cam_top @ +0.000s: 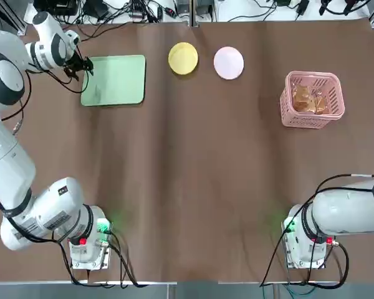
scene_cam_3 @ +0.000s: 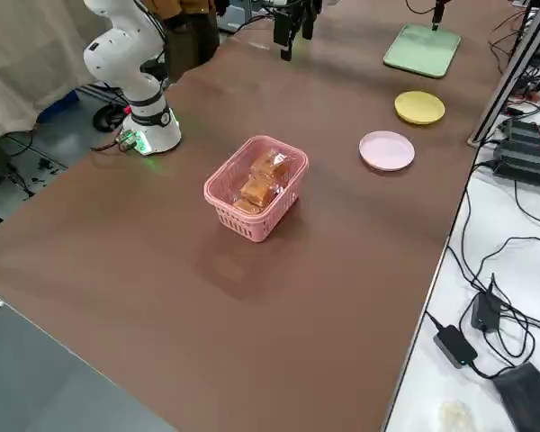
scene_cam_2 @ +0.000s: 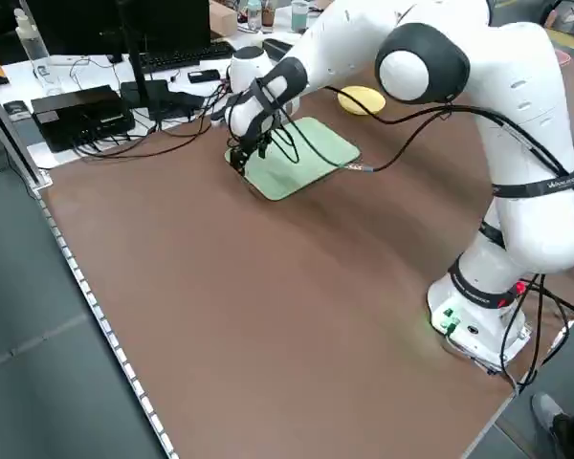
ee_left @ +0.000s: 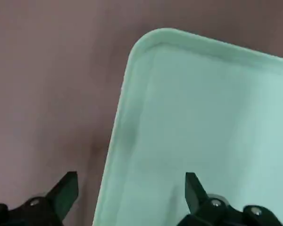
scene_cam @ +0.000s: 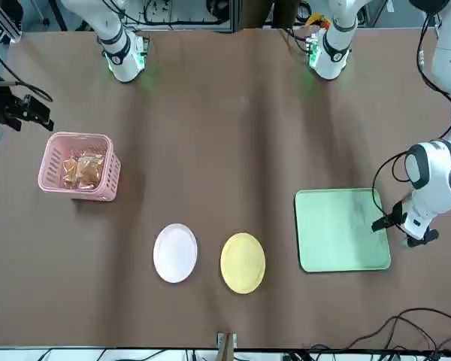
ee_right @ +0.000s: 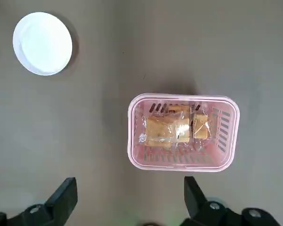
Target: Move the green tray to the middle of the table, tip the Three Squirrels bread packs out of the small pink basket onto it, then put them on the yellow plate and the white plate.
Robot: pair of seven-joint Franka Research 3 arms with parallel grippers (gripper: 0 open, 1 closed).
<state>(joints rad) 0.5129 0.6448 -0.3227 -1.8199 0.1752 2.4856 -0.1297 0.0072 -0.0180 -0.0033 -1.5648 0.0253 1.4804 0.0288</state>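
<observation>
The green tray [cam_top: 115, 81] lies at the far left of the table [cam_top: 193, 174]. My left gripper [cam_top: 82, 66] is open and low over the tray's outer short edge; in the left wrist view one finger [ee_left: 66, 189] is over bare table and the other over the tray [ee_left: 203, 122]. The small pink basket [cam_top: 312, 99] stands upright at the right with the Three Squirrels bread packs [cam_top: 309, 99] inside. Between them at the far edge sit the yellow plate [cam_top: 183, 58] and the white plate [cam_top: 228, 63]. My right gripper [ee_right: 129, 194] hangs open, high above and beside the basket [ee_right: 183, 132].
Cables, a keyboard and black boxes lie on the white bench beyond the table's far edge. Both arm bases stand along the near edge. Wide bare tabletop stretches across the middle between the tray and the basket.
</observation>
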